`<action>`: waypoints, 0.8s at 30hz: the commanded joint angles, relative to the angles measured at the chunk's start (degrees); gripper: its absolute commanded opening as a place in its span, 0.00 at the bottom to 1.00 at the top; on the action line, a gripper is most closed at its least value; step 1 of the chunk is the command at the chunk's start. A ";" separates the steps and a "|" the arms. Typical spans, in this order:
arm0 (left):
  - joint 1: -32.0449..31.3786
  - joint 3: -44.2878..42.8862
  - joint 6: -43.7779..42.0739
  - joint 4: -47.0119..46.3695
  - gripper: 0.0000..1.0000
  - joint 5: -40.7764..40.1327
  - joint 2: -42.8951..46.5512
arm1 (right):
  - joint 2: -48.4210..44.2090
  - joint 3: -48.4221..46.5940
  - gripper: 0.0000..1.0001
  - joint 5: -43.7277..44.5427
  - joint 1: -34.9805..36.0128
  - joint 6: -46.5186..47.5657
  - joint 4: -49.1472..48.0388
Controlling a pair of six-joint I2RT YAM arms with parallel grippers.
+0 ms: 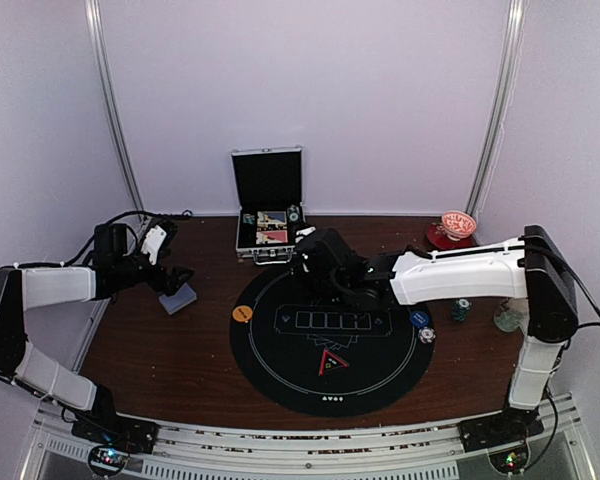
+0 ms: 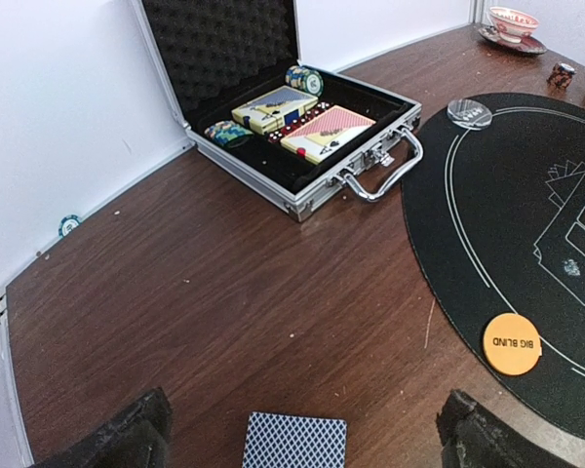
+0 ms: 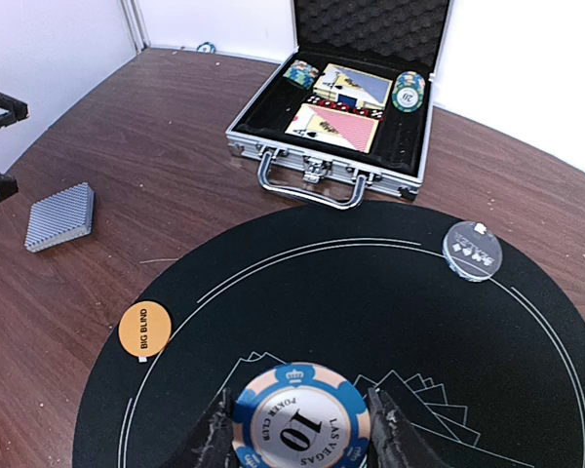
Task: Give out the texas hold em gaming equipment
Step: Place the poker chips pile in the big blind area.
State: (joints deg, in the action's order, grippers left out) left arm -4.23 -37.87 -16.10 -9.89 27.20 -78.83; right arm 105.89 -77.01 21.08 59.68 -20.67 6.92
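Poker chip point(image 3: 300, 425), marked "LAS VEGAS POKER CLUB 10", pinched in right pincer point(image 3: 302, 441); left pincer point(image 2: 307, 439) spread wide.

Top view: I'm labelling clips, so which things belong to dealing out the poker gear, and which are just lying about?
Job: card stack; orange disc; chip stack; blue chip in right gripper.
Lying about: silver case; black mat; red bowl.

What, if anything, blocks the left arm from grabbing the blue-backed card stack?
Probably nothing, so yes: the left gripper is open right at the card stack, with nothing lying between them.
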 commanded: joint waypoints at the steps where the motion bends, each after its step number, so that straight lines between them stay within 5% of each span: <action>1: 0.22 0.65 0.47 -2.94 0.98 -0.11 0.25 | 2.10 -3.29 0.40 -0.43 1.20 1.34 -0.23; 24: 0.19 0.70 0.65 -3.21 0.98 -0.22 0.25 | 21.81 -17.05 0.41 -8.02 9.13 4.93 -2.12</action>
State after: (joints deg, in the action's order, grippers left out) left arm -4.23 -37.82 -15.92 -10.46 27.05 -78.83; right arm 125.45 -90.89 14.44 68.20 -16.29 6.13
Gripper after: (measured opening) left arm 0.979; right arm 0.414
